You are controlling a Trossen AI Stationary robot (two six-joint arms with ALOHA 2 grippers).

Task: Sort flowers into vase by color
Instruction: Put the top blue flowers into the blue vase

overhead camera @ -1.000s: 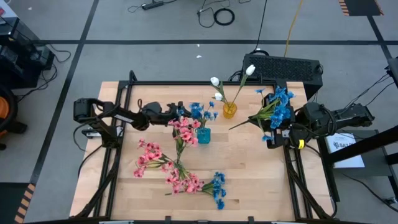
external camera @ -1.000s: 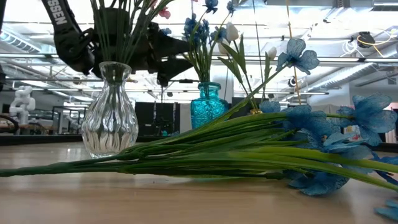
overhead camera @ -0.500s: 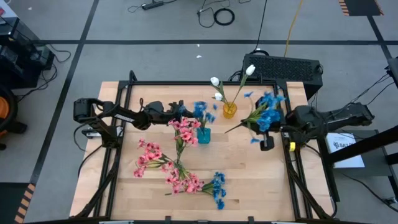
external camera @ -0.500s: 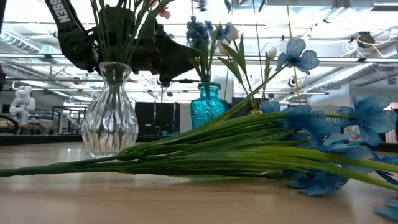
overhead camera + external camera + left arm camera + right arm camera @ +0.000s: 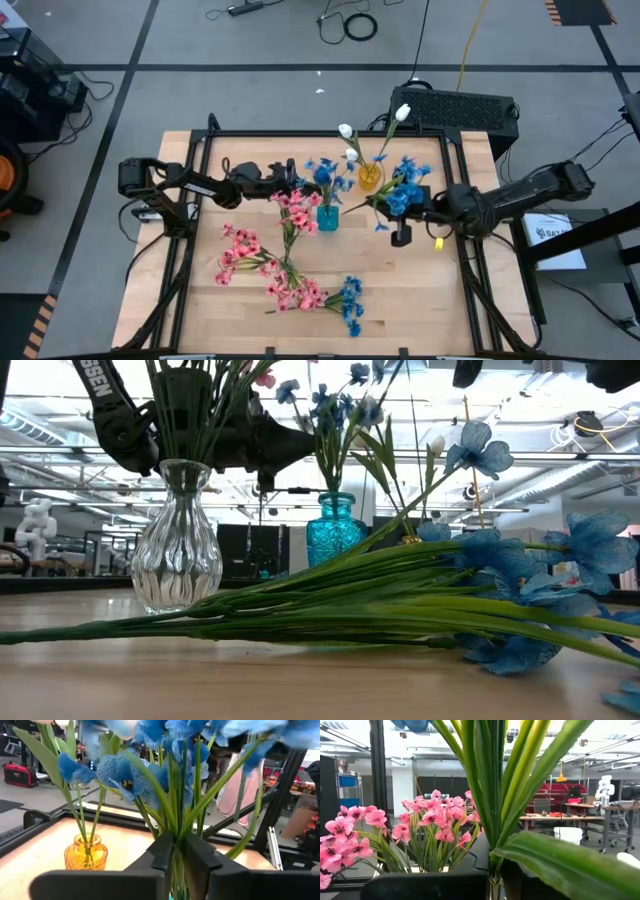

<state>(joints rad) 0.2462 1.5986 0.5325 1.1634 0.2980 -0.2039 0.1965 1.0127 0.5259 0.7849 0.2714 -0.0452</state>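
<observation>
Your bench (image 5: 400,290) carried three vases and a loose spray. The loose spray, a blue one, lay flat toward the near edge, well apart from both arms.

Your right arm reached in from the right, and its pincer (image 5: 412,213) was clamped on the green stems of a blue bunch (image 5: 403,188), held above the bench just beside the amber vase (image 5: 370,178); the right wrist view showed those stems pinched between the fingers.

Your left pincer (image 5: 300,180) sat over the teal vase (image 5: 327,216), closed around the stems of the blue flowers (image 5: 322,176) standing in it.

The clear vase (image 5: 178,550) held pink flowers (image 5: 296,210). White buds (image 5: 347,132) stood in the amber vase.
</observation>
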